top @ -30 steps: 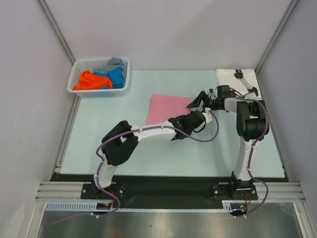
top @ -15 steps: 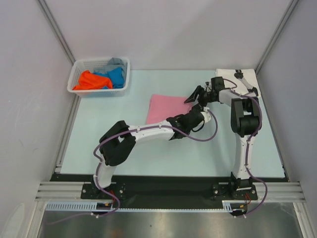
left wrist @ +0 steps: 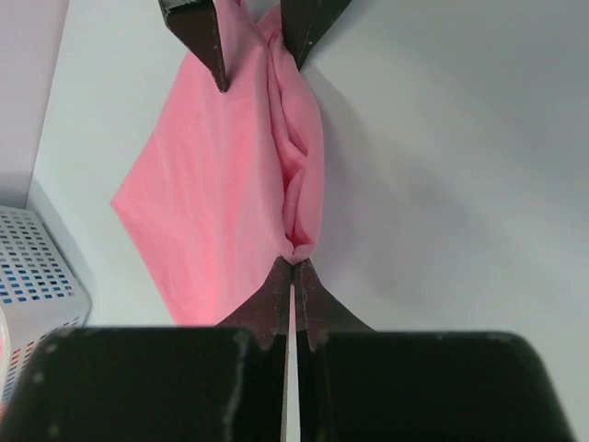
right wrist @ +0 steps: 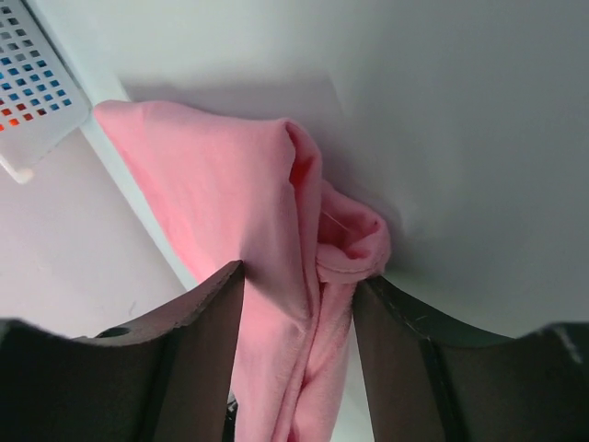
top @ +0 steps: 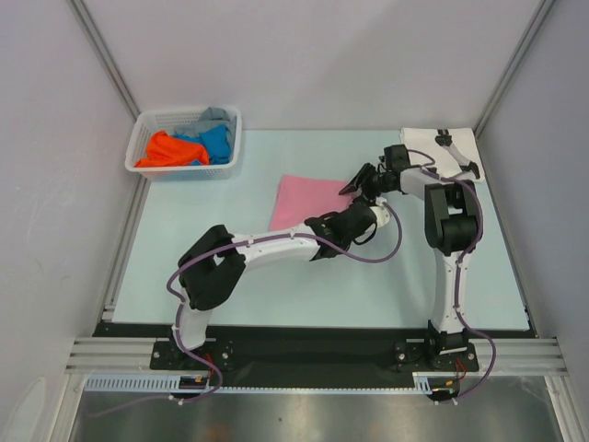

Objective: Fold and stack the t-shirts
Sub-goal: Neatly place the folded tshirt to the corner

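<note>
Gripping the pink t-shirt (top: 308, 201) edge
Left tool (left wrist: 293, 267) clamps the pink t-shirt, lying on the counter (top: 184, 212); right tool (right wrist: 299, 276), half-wide, straddles its bunched edge. Seat all layers between the jaws before lifting.

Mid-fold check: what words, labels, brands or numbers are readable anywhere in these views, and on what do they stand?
No text can be read in any view.
Black print on the white cloth t-shirt at the far right: too small to read, and I cannot tell if it is lettering.
Plain pink cloth t-shirt and white plastic lattice basket: no markings visible.
</note>
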{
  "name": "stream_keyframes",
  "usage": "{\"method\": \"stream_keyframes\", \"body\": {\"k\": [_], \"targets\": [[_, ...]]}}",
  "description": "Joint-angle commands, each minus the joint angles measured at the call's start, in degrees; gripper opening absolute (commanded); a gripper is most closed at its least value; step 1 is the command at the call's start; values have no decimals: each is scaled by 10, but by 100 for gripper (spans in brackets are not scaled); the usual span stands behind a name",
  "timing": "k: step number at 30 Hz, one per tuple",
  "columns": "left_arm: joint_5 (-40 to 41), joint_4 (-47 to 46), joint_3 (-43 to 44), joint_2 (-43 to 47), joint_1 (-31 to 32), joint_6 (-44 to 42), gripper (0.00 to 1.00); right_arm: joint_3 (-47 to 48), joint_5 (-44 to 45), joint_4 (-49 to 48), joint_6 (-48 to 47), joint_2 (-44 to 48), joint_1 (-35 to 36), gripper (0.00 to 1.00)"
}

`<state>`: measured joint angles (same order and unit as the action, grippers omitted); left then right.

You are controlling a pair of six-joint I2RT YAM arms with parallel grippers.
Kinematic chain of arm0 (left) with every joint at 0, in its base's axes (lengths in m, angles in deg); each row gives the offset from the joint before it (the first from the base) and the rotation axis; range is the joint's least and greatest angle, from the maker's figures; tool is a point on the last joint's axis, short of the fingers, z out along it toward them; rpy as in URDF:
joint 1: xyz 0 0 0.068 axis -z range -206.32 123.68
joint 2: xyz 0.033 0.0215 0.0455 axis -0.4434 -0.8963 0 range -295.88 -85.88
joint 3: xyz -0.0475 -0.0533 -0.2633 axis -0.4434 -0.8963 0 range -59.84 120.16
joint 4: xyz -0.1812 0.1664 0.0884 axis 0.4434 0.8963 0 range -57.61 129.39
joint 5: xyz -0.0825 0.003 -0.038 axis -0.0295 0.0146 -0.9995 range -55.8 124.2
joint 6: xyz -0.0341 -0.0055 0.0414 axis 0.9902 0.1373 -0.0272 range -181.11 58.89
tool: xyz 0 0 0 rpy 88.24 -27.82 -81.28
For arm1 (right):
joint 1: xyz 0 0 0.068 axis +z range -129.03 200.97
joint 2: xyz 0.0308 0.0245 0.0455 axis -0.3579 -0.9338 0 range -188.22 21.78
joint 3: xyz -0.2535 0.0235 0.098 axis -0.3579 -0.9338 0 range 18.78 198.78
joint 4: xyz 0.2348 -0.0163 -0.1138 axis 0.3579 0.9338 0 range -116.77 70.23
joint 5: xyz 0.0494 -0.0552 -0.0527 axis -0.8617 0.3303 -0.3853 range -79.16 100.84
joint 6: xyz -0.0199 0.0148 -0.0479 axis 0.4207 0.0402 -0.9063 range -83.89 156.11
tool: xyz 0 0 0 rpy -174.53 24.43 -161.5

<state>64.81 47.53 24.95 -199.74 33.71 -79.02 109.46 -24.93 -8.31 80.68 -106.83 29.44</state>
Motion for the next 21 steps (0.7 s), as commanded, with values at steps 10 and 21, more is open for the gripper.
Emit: {"method": "stream_keyframes", "body": {"k": [10, 21], "targets": [[-6, -13, 5, 42, -4, -2, 0, -163, 8, -133, 107, 80, 0, 65], [-12, -15, -11, 64, -3, -1, 0, -156, 39, -180, 158, 36, -6, 60]]}}
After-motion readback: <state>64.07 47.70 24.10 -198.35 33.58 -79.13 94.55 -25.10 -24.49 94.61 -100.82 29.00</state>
